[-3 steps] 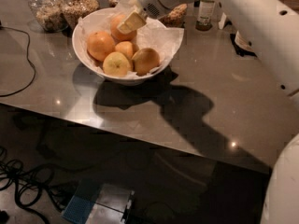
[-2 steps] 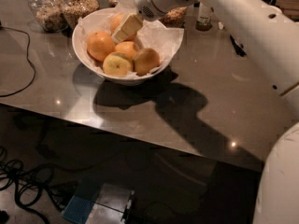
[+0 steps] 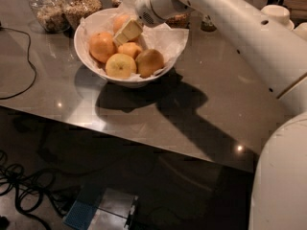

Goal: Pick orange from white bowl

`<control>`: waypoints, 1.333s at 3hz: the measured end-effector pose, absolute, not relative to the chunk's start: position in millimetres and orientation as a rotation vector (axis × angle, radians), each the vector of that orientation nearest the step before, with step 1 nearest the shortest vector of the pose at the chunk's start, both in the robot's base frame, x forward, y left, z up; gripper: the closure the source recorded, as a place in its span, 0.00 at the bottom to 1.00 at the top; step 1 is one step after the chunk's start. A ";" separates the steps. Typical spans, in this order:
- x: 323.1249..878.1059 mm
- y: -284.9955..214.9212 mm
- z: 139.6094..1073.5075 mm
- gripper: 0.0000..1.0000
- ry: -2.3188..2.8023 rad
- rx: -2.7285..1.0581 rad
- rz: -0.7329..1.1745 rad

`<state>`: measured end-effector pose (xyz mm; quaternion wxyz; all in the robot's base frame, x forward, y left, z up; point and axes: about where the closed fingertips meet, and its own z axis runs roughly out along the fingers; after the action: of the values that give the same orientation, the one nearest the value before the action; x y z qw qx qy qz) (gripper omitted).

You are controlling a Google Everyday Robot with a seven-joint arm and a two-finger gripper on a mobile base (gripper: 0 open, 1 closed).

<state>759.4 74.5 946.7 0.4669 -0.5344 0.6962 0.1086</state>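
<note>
Far left: a thin black cable (image 3: 29, 61) lay curved on the glossy grey table (image 3: 216, 104). Behind it, at the table's far edge, stood two clear glass jars (image 3: 46, 9) with grainy brown contents, side by side.

Just right of the jars sat the wide round glossy white bowl (image 3: 88, 63), upright and lined with crumpled white paper (image 3: 170, 37). It was near the far left part of the table and cast a dark shadow towards the front right.

Five oranges (image 3: 120, 65) lay in the bowl, touching one another: one left, one front, one centre, one rear, one right. Four looked near-round, so no long axis could be read. The darker right orange (image 3: 149, 61) looked slightly oval, with its long axis running lower left to upper right. Stem ends could not be made out.

The cream-coloured gripper (image 3: 127, 31) hung inside the bowl, between the rear orange (image 3: 120, 20) and the centre orange (image 3: 130, 49), angled down to the left. Grip state: could not tell; contact with the fruit: could not tell.

The white robot arm (image 3: 230, 13) ran from the gripper to the right edge. Stacked small white dishes (image 3: 277, 13) sat at the far right.
</note>
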 end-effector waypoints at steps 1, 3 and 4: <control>769.2 70.9 939.2 0.27 1.740 -1.284 0.251; 782.8 57.7 938.3 0.27 1.772 -1.226 0.196; 784.2 54.6 930.1 0.26 1.796 -1.204 0.197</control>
<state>784.2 54.6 930.1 0.4665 -0.4905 0.7317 0.0804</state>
